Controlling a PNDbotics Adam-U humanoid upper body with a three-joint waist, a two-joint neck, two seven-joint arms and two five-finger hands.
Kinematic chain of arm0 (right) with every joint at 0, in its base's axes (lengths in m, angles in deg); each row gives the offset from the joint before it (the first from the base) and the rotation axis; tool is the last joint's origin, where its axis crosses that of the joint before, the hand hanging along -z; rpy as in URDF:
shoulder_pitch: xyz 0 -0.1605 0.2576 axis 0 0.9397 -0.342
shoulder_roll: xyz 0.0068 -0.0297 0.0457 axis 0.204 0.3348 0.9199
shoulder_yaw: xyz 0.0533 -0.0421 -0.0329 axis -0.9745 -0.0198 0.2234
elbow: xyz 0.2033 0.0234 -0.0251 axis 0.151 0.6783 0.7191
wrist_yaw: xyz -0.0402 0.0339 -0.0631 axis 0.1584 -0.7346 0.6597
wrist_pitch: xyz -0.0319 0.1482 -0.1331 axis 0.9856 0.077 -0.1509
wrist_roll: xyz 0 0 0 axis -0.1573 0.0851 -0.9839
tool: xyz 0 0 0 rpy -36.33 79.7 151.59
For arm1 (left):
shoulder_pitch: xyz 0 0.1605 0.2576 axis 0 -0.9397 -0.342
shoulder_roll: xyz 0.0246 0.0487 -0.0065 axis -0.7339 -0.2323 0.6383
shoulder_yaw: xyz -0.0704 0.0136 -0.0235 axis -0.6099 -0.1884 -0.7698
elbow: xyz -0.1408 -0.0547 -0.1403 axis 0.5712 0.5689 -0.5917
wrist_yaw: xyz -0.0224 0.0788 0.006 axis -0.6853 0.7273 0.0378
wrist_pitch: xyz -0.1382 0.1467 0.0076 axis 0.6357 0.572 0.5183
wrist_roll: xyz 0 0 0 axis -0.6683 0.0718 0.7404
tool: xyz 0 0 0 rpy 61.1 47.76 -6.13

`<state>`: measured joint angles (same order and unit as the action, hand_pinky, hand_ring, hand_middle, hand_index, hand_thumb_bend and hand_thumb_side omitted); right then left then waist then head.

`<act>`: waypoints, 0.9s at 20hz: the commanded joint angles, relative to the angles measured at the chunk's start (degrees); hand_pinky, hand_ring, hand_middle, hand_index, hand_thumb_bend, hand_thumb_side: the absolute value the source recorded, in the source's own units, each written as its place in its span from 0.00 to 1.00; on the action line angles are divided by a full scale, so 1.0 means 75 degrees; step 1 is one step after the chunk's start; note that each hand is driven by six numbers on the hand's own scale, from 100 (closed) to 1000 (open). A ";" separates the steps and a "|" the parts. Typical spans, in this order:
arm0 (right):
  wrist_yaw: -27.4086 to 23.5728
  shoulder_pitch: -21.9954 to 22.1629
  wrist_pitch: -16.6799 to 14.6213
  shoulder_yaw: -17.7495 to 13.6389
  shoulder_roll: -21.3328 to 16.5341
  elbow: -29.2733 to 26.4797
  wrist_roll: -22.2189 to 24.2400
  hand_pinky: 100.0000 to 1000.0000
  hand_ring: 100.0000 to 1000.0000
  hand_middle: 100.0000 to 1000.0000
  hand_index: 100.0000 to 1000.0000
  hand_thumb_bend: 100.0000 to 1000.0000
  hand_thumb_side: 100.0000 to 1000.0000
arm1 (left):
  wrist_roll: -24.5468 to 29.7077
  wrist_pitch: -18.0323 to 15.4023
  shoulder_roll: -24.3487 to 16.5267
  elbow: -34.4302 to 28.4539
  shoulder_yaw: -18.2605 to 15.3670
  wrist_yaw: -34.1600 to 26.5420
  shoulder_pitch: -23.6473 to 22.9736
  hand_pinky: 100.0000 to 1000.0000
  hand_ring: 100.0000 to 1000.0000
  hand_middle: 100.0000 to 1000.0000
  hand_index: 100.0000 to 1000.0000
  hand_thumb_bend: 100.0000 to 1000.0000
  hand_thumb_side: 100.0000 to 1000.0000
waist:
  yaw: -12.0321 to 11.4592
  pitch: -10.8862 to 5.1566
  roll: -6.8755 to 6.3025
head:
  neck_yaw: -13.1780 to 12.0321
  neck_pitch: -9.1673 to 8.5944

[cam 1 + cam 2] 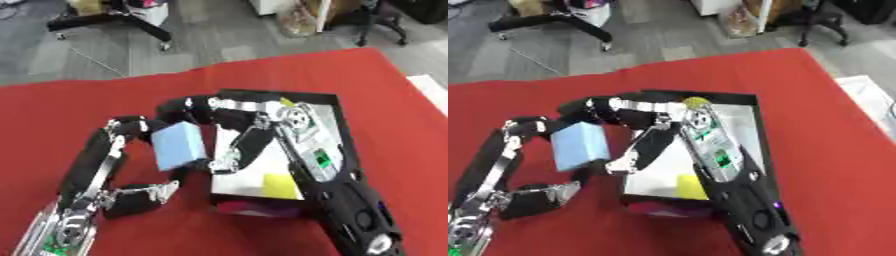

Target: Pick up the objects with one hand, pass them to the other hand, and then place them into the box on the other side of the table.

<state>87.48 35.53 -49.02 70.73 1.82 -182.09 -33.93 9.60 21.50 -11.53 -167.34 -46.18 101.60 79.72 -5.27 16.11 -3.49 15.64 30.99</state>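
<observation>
A light blue block (179, 145) is held up above the red table (52, 115), just left of the black-rimmed box (343, 125). My left hand (131, 127) comes up from the lower left with its fingers curled against the block's upper left; its thumb (149, 192) sits lower, below the block. My right hand (223, 112) reaches over the box from the lower right. Its fingers curl over the block's top right and its thumb (229, 152) touches the block's lower right edge. A yellow piece (280, 185) lies in the box.
The box's white floor is partly covered by my right forearm (315, 160). Something pink (262, 210) shows at the box's near wall. Beyond the table's far edge stands an office chair base (114, 20). A white object (433, 87) lies off the table's right edge.
</observation>
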 commanded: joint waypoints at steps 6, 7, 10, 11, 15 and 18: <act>-0.0165 -0.0076 0.0502 -0.0209 -0.0046 -0.0133 -0.0030 0.96 0.81 0.65 0.75 0.00 0.00 | -0.0066 0.0095 0.0133 -0.0311 0.0089 -0.0467 0.0057 0.52 0.45 0.40 0.49 0.35 0.00 | 0.0015 0.0016 -0.0110 | -0.0180 -0.0272; -0.0204 -0.0075 0.0543 -0.0216 -0.0050 -0.0145 -0.0030 0.96 0.81 0.64 0.75 0.00 0.00 | -0.0076 0.0108 0.0133 -0.0326 0.0092 -0.0516 0.0057 0.52 0.45 0.40 0.49 0.35 0.00 | 0.0016 0.0016 -0.0110 | -0.0200 -0.0293; -0.0322 -0.0071 0.0615 -0.0225 -0.0061 -0.0188 -0.0030 0.96 0.78 0.58 0.71 0.00 0.01 | -0.0095 0.0134 0.0143 -0.0362 0.0097 -0.0633 0.0053 0.52 0.46 0.40 0.50 0.40 0.00 | 0.0013 0.0021 -0.0107 | -0.0315 -0.0406; -0.0356 -0.0067 0.0639 -0.0229 -0.0065 -0.0200 -0.0030 0.96 0.78 0.57 0.70 0.00 0.01 | -0.0095 0.0131 0.0144 -0.0366 0.0097 -0.0659 0.0045 0.52 0.46 0.40 0.50 0.48 0.00 | 0.0012 0.0023 -0.0106 | -0.0332 -0.0422; -0.0510 -0.0062 0.0769 -0.0235 -0.0079 -0.0276 -0.0030 0.96 0.77 0.55 0.68 0.00 0.01 | -0.0121 0.0067 0.0147 -0.0354 0.0080 -0.0727 0.0000 0.56 0.49 0.44 0.54 0.76 0.10 | 0.0007 0.0024 -0.0107 | -0.0339 -0.0433; -0.0625 -0.0048 0.0859 -0.0241 -0.0100 -0.0356 -0.0030 0.96 0.77 0.55 0.68 0.00 0.00 | -0.0149 0.0080 0.0124 -0.0315 0.0048 -0.0685 -0.0028 0.62 0.58 0.55 0.66 0.95 0.23 | 0.0020 0.0017 -0.0103 | -0.0306 -0.0397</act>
<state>83.28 35.94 -43.08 69.43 1.83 -183.63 -33.87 8.65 22.32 -10.80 -168.39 -46.01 96.43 78.96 -5.13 16.27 -3.78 13.30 28.52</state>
